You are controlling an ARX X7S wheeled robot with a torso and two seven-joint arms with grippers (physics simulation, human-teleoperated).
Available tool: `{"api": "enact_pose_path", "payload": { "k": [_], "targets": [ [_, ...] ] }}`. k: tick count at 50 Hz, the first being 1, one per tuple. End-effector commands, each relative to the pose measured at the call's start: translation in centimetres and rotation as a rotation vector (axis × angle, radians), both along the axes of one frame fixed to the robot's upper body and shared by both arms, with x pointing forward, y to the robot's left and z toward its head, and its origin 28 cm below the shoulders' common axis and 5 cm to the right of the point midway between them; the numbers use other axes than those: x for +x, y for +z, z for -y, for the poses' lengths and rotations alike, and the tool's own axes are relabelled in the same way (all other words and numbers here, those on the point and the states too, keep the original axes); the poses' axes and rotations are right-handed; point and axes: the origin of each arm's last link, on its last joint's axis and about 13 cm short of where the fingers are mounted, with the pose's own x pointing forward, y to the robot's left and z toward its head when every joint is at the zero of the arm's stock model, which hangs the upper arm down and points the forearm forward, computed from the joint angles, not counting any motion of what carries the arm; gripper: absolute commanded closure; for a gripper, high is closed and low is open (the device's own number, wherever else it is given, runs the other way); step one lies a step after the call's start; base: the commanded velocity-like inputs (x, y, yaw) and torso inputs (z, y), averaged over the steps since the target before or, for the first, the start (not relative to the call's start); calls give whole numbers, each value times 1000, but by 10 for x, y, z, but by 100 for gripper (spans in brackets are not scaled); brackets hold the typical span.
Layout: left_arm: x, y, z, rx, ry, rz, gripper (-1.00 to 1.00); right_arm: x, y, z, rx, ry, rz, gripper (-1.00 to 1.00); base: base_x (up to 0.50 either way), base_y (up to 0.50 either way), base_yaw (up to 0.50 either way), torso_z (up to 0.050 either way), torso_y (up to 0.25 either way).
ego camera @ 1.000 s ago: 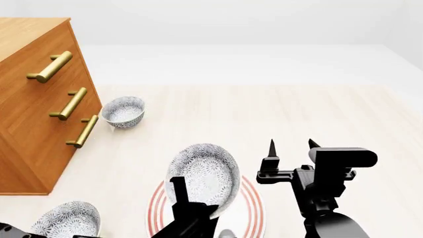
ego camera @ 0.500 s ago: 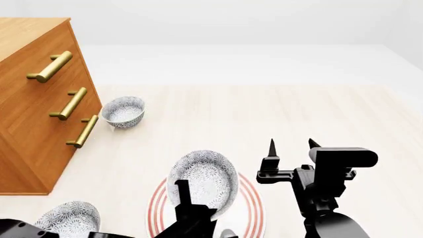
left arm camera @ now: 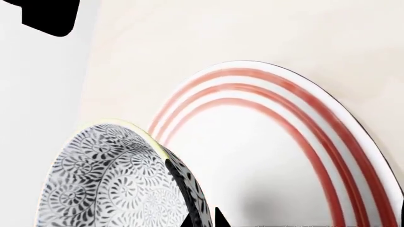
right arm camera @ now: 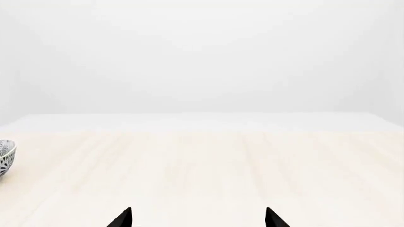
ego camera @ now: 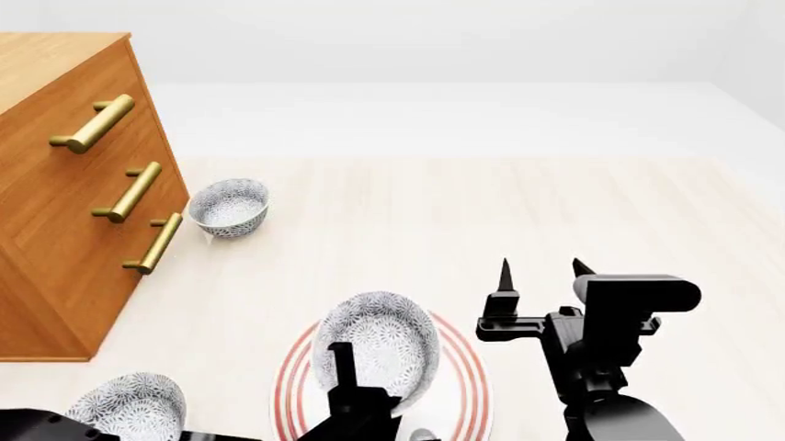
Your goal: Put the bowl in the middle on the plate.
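Note:
The bowl (ego camera: pixel 377 344) is white with a dense grey-blue floral pattern. It hangs tilted low over the plate (ego camera: pixel 472 378), a wide white plate with red rings. My left gripper (ego camera: pixel 356 378) is shut on the bowl's near rim. In the left wrist view the bowl (left arm camera: pixel 107 182) has its wall pinched between the two fingertips of the left gripper (left arm camera: pixel 202 220), with the plate (left arm camera: pixel 284 142) right behind. Whether the bowl touches the plate I cannot tell. My right gripper (ego camera: pixel 540 272) stands open and empty to the right of the plate; the right wrist view shows the right gripper (right arm camera: pixel 197 218) over bare floor.
A wooden drawer cabinet (ego camera: pixel 62 202) with brass handles stands at the left. One matching bowl (ego camera: pixel 228 206) sits beside it, farther away. Another bowl (ego camera: pixel 129 404) sits near me at the bottom left. A patterned bowl (right arm camera: pixel 5 158) shows at the right wrist view's edge.
My left gripper has lowered the bowl closer to the plate and drawn it slightly toward me. The right arm has stayed still.

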Motion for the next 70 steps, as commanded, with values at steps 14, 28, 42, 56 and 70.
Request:
{"api": "enact_pose_path", "payload": {
  "k": [14, 28, 42, 56, 70],
  "targets": [
    [2, -3, 0, 2, 6, 8, 100, 0, 2, 0, -1, -1, 1, -100, 0, 0, 0, 0, 0],
    [3, -4, -1, 9, -9, -11, 100, 0, 0, 0, 0, -3, -1, -100, 0, 0, 0, 0, 1],
    [4, -3, -1, 14, -12, -11, -100, 0, -1, 0, 2, -2, -3, -100, 0, 0, 0, 1, 0],
    [4, -4, -2, 17, -18, -10, -100, 1, -2, 0, 3, -2, -4, -100, 0, 0, 0, 0, 0],
    [-6, 22, -6, -10, -78, -2, -100, 1, -2, 0, 3, -1, -2, -100, 0, 0, 0, 0, 0]
  ]
}}
